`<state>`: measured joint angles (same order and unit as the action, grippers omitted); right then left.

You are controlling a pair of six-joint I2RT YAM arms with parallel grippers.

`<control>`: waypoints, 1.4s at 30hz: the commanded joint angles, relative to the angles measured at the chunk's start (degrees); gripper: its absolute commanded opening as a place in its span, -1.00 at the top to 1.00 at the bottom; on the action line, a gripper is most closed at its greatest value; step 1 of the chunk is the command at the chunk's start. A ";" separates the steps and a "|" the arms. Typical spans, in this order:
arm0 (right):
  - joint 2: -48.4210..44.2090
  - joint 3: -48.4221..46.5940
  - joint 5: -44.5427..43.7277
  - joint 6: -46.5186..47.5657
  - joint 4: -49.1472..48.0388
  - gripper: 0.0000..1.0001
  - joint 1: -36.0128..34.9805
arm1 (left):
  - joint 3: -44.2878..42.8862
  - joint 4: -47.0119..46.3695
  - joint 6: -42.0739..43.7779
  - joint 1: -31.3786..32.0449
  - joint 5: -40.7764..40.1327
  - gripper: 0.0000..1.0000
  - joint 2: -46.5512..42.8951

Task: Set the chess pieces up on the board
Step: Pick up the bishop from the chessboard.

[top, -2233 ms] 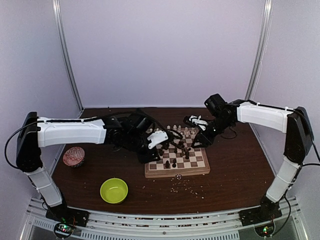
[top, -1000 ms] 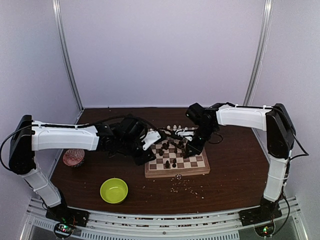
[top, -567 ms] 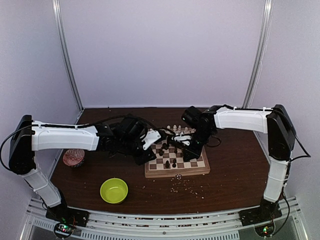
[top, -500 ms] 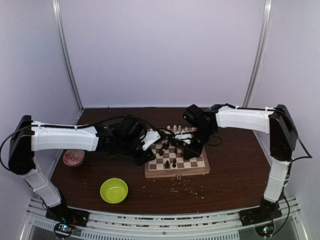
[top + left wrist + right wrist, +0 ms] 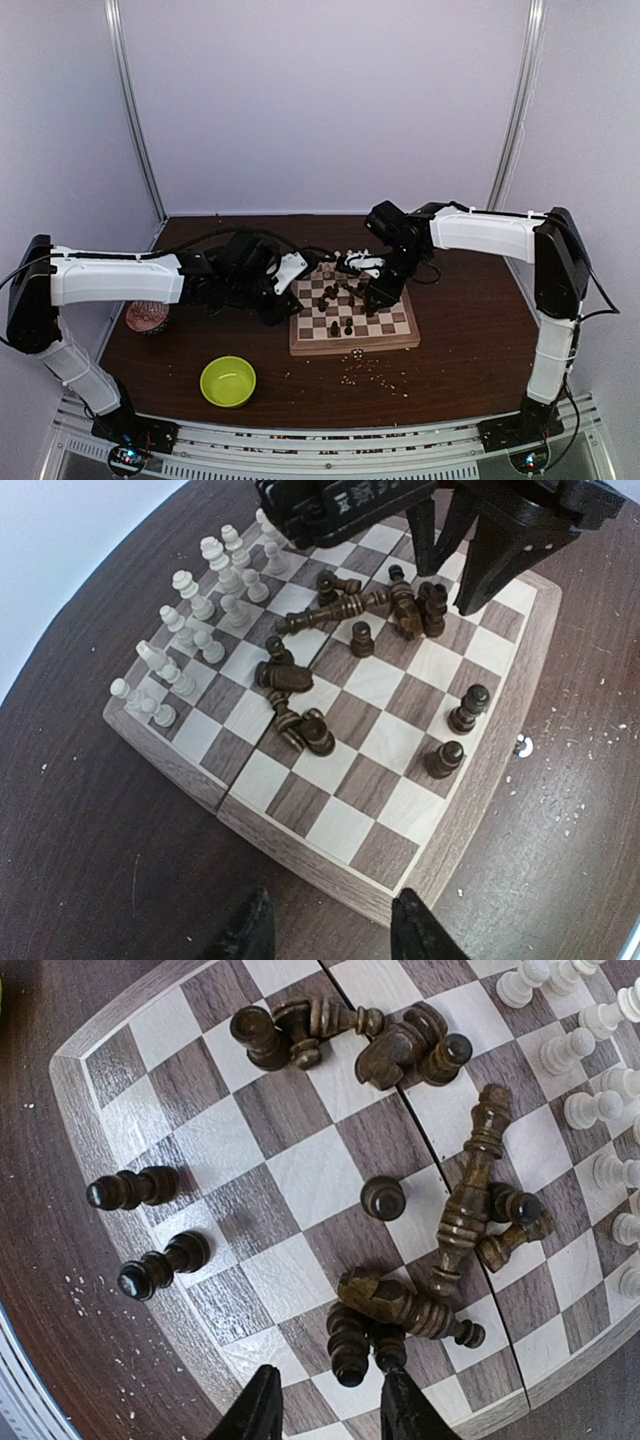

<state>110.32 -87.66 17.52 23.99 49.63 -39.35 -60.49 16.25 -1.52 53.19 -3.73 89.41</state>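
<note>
The board point(image 5: 355, 345) lies mid-table; it also shows in the left wrist view point(image 5: 300, 855) and the right wrist view point(image 5: 90, 1140). Pale pieces point(image 5: 355, 257) stand in rows along its far edge point(image 5: 200, 610) point(image 5: 600, 1110). Several dark pieces point(image 5: 350, 605) lie toppled in heaps mid-board point(image 5: 400, 1305). Two dark pawns point(image 5: 455, 735) stand near the near edge. My left gripper point(image 5: 283, 305) point(image 5: 330, 930) is open and empty, low over the table just off the board's left side. My right gripper point(image 5: 375, 295) point(image 5: 325, 1405) is open, just above a heap of fallen dark pieces.
A lime-green bowl point(image 5: 228, 381) sits at the front left. A small patterned cup point(image 5: 147, 314) stands at the far left. Pale crumbs point(image 5: 370, 372) lie scattered on the dark table in front of the board.
My right arm has swung in from the right and come down over the middle of the board. My left gripper has drawn back leftward off the board's edge.
</note>
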 commanded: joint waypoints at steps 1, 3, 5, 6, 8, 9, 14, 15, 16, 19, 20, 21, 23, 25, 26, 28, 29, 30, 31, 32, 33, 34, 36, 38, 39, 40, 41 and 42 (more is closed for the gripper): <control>2.01 -2.52 -0.85 -0.78 0.25 0.31 0.04 | 0.58 -2.63 -1.12 -0.28 -0.14 0.14 -1.32; 2.56 -2.92 -0.50 -0.85 0.58 0.34 0.02 | 0.58 -2.71 -1.14 -0.28 -0.16 0.14 -1.23; 3.02 -3.13 -0.05 -0.87 0.81 0.40 0.03 | 0.47 -2.78 -1.23 -0.28 -0.03 0.15 -1.11; 3.18 -3.18 0.22 -0.87 0.94 0.44 0.06 | 0.46 -2.80 -1.27 -0.28 0.05 0.15 -1.04; 3.43 -3.14 0.73 -0.87 1.20 0.53 -0.02 | 0.53 -2.80 -1.24 -0.28 0.20 0.15 -0.94; 3.41 -3.11 0.95 -0.87 1.30 0.58 -0.02 | 0.48 -2.87 -1.34 -0.28 0.21 0.15 -0.92; 3.16 -2.12 1.28 -0.83 1.32 0.66 -0.02 | 0.46 -2.98 -1.38 -0.28 0.59 0.15 -0.44; 3.10 -1.90 1.36 -0.75 1.35 0.70 -0.02 | 0.42 -2.98 -1.39 -0.28 0.69 0.16 -0.39; 3.02 -1.72 1.53 -0.75 1.35 0.73 -0.02 | 0.40 -2.98 -1.44 -0.28 0.73 0.16 -0.33; 2.73 -1.23 1.37 -0.83 1.01 0.74 -0.02 | 0.31 -2.90 -1.31 -0.28 0.69 0.16 -0.12; 2.64 -1.10 0.99 -0.89 0.86 0.72 -0.02 | 0.29 -2.89 -1.30 -0.28 0.73 0.16 -0.04; 2.62 -0.97 0.73 -0.95 0.67 0.69 -0.02 | 0.26 -2.85 -1.29 -0.28 0.74 0.15 -0.02; 2.61 -0.85 0.44 -0.94 0.57 0.68 -0.02 | 0.05 -2.81 -1.12 -0.28 0.72 0.16 -0.02; 2.83 -0.89 0.26 -1.02 0.56 0.68 -0.07 | 0.01 -2.72 -1.07 -0.28 0.66 0.16 0.06; 2.99 -0.92 0.24 -1.05 0.56 0.67 -0.07 | -0.07 -2.67 -1.06 -0.26 0.65 0.16 0.12; 3.33 -1.06 0.15 -1.13 0.52 0.67 -0.07 | -0.09 -2.56 -1.05 -0.28 0.61 0.16 0.08; 3.39 -1.17 0.19 -1.14 0.60 0.67 -0.08 | -0.15 -2.54 -1.05 -0.27 0.63 0.16 0.07; 3.56 -1.27 0.27 -1.20 0.66 0.67 -0.11 | -0.15 -2.52 -1.10 -0.28 0.65 0.16 0.13; 3.62 -1.35 0.43 -1.18 0.70 0.69 -0.11 | -0.16 -2.46 -1.07 -0.28 0.64 0.16 0.10; 3.57 -1.37 0.56 -1.14 0.81 0.71 -0.11 | -0.15 -2.45 -1.10 -0.28 0.65 0.16 0.07; 3.50 -1.31 0.70 -1.09 0.84 0.74 -0.16 | -0.11 -2.47 -1.06 -0.28 0.57 0.16 0.07; 3.50 -1.29 0.95 -0.97 1.05 0.77 -0.19 | -0.12 -2.45 -1.03 -0.28 0.56 0.16 0.11; 3.37 -1.15 1.66 -0.80 1.33 0.81 -0.26 | -0.15 -2.47 -0.97 -0.28 0.54 0.16 0.23; 2.99 -0.84 3.12 -0.42 1.66 0.82 -0.41 | -0.23 -2.45 -0.88 -0.28 0.54 0.16 0.26; 2.62 -0.64 3.86 -0.30 1.81 0.82 -0.60 | -0.30 -2.50 -0.88 -0.28 0.56 0.16 0.29; 2.17 -0.40 4.47 -0.22 1.86 0.82 -0.85 | -0.33 -2.45 -0.81 -0.28 0.54 0.16 0.29; 1.84 -0.11 5.01 -0.05 1.88 0.82 -1.15 | -0.36 -2.45 -0.77 -0.28 0.56 0.16 0.26; 1.43 0.09 5.40 0.19 1.88 0.82 -1.43 | -0.41 -2.50 -0.78 -0.28 0.55 0.16 0.29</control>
<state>113.16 -89.10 19.79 23.66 50.11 -39.55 -60.29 16.08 -2.15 53.19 -3.64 89.45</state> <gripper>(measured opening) 0.107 0.419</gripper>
